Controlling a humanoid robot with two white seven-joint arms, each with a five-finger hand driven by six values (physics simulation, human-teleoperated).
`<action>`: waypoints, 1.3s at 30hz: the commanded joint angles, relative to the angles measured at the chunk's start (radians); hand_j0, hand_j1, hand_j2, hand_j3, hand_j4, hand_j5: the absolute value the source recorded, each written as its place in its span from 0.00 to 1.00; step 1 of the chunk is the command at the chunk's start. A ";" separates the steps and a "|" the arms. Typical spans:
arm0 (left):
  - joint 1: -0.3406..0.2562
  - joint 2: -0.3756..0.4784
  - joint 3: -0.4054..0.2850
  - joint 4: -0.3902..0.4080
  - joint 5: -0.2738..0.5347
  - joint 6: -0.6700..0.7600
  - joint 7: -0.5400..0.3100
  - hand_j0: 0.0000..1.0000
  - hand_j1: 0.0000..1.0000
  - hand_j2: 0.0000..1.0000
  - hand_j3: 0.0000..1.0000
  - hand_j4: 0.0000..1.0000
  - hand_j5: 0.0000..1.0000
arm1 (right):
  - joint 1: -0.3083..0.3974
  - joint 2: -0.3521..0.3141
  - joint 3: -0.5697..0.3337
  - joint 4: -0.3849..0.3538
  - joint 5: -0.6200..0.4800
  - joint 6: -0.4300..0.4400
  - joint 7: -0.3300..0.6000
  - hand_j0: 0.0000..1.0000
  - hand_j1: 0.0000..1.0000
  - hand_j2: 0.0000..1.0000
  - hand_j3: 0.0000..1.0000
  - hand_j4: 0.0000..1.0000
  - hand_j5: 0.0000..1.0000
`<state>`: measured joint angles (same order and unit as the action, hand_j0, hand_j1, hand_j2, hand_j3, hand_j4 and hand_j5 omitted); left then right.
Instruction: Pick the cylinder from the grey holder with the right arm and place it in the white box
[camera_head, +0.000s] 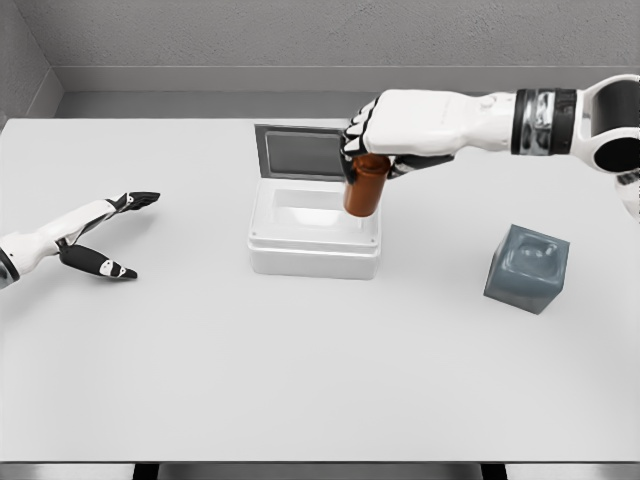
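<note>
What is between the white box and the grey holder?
Nothing: in the head view, only bare table lies between the white box and the grey holder.
</note>
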<state>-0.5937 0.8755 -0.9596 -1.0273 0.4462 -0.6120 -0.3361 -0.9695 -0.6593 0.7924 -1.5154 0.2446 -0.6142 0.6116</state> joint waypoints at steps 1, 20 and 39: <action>0.000 0.000 0.001 0.000 0.005 0.001 0.000 1.00 1.00 1.00 1.00 1.00 1.00 | 0.002 0.007 0.010 0.027 0.007 0.003 -0.001 0.44 0.44 0.44 0.44 0.44 0.44; 0.005 0.000 0.001 -0.002 0.003 0.001 0.000 1.00 1.00 1.00 1.00 1.00 1.00 | -0.014 0.041 0.019 0.086 0.039 0.003 -0.001 1.00 1.00 1.00 1.00 1.00 1.00; -0.186 -0.142 0.012 0.000 0.290 0.001 -0.142 1.00 1.00 1.00 1.00 1.00 1.00 | 0.213 -0.230 -0.303 0.101 -0.002 0.003 -0.001 1.00 1.00 1.00 1.00 1.00 1.00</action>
<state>-0.7823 0.7839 -0.9555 -1.0295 0.6759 -0.6114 -0.4346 -0.7517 -0.8843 0.4974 -1.4179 0.2493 -0.6138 0.6114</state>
